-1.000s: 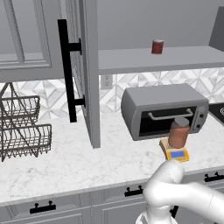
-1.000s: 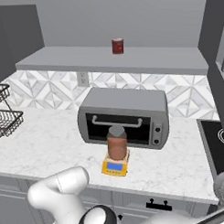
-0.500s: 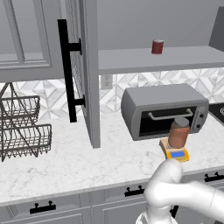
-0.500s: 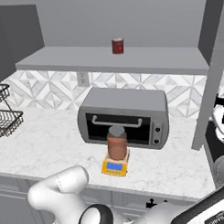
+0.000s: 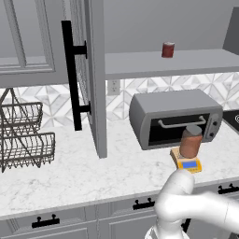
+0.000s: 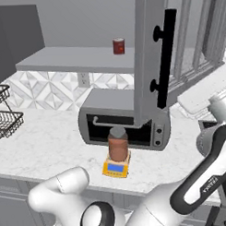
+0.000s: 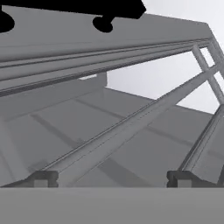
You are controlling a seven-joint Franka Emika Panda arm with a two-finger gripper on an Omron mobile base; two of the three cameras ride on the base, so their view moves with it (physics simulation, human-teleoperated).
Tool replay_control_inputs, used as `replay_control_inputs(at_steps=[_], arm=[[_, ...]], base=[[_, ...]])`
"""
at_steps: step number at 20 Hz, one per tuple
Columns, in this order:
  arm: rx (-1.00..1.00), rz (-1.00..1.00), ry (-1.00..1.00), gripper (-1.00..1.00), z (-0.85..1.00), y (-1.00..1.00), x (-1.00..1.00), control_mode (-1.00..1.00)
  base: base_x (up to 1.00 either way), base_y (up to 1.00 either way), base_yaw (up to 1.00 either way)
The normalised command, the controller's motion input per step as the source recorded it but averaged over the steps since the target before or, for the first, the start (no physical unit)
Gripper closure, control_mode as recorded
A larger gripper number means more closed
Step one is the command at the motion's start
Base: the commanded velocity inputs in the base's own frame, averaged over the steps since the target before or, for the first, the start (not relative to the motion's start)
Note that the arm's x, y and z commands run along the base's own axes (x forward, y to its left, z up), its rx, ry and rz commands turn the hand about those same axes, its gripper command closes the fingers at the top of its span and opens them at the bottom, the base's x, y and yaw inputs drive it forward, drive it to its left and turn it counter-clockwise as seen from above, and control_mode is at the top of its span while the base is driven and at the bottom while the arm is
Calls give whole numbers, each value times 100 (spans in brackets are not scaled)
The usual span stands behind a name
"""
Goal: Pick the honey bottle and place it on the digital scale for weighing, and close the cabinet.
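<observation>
Left-hand cabinet [image 5: 95, 79] door stands open, edge-on over the worktop [image 5: 70, 172]. Honey bottle [image 6: 118, 143] sits on the digital scale [image 6: 116, 168], centre. Pincer [image 7: 113, 178] released, close against the right-hand door panel; a glancing push risks slipping off the door, leaving it ajar

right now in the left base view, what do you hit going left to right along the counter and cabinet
wire rack → black bar handle → open cabinet door → wall outlet → toaster oven → honey bottle standing on the digital scale
</observation>
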Motion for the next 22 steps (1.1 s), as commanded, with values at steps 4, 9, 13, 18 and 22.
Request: replay_control_inputs(at_steps=[4, 9, 13, 18, 22], arm=[[-32, 0, 29, -100, 0, 100, 100, -100], [-32, -3, 8, -100, -10, 100, 100, -100], [-22, -5, 1, -100, -30, 100, 100, -100], [-14, -6, 0, -100, -32, 87, 100, -100], [-12, -9, -1, -100, -23, 75, 100, -100]], base=[[0, 0, 0], [0, 0, 0], [0, 0, 0], [0, 0, 0], [0, 0, 0]])
